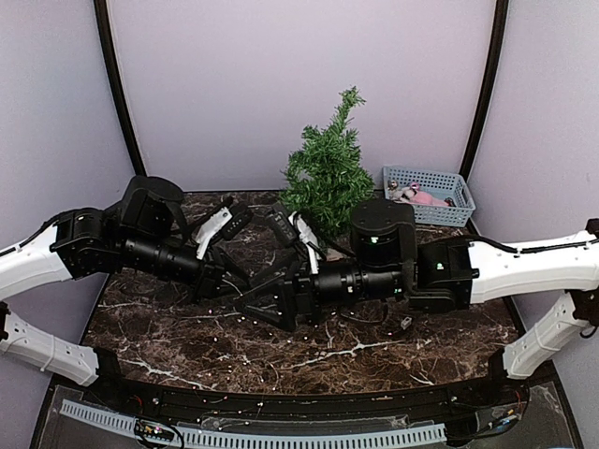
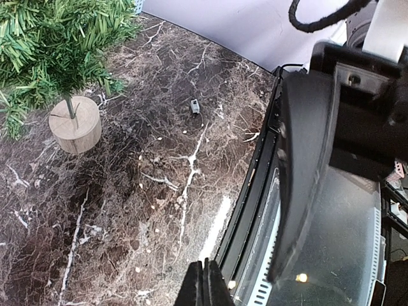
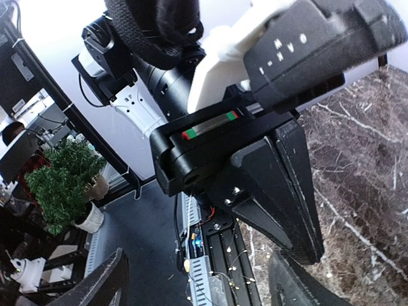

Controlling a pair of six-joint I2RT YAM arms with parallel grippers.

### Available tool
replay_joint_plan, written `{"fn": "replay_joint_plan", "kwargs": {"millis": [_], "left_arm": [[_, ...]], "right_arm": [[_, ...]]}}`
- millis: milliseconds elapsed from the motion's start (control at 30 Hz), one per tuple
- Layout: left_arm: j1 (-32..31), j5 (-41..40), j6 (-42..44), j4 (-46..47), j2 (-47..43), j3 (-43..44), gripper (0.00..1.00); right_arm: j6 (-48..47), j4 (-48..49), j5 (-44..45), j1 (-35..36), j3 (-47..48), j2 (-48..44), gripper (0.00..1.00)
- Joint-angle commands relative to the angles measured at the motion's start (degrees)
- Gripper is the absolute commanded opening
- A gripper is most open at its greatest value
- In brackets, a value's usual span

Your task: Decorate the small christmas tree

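Tree: the small christmas tree (image 1: 328,173) stands upright at the back of the desk (image 1: 187,346), beside a blue basket (image 1: 440,180).
Left end effector (image 2: 204,282): pressed together, nothing visibly held.
Right end effector (image 3: 196,268): spread, empty.
Advice: the arms overlap; approach the branches slowly, as I think the tree tips easily.

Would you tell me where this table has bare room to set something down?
Free: the right part of the near marble strip, between right arm and the front edge. Crowded: mid-table, where they meet before the small christmas tree; the blue basket takes the back-right corner.
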Motion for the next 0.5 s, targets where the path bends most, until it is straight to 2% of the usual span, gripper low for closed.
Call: {"fn": "replay_joint_plan", "kwargs": {"millis": [0,133,233,300,333,367,400,433,467], "left_arm": [[0.2,0.5,-0.1,-0.1,0.1,1.3,0.00],[0.2,0.5,-0.1,-0.1,0.3,1.2,0.00],[0.2,0.8,0.3,-0.3,0.4,0.9,0.00],[0.2,1.9,1.5,-0.6,0.8,0.5,0.08],[0.2,2.5,2.6,-1.1,1.0,0.3,0.20],[0.2,2.7,3.1,-1.6,1.1,0.2,0.28],[0.2,3.4,4.2,-1.8,1.2,0.0,0.43],[0.2,3.7,4.8,-2.0,1.3,-0.1,0.50],[0.2,4.3,5.9,-2.5,1.4,-0.1,0.61]], "right_arm": [[-1.4,2.1,-2.5,0.7,3.2,2.5,0.69],[-1.8,1.0,-2.9,0.8,4.6,3.5,0.35],[-0.2,2.2,-0.6,0.7,4.0,2.5,0.01],[0.8,1.9,1.2,0.3,4.5,2.0,0.00],[1.2,1.0,2.5,0.1,5.1,2.0,0.00],[1.6,-0.1,3.7,-0.2,6.0,1.9,0.00],[1.8,-1.0,4.6,-0.6,6.6,2.0,0.00],[1.9,-1.8,5.4,-0.8,7.1,2.2,0.00],[2.1,-2.6,6.2,-0.9,7.6,2.3,0.00]]}}
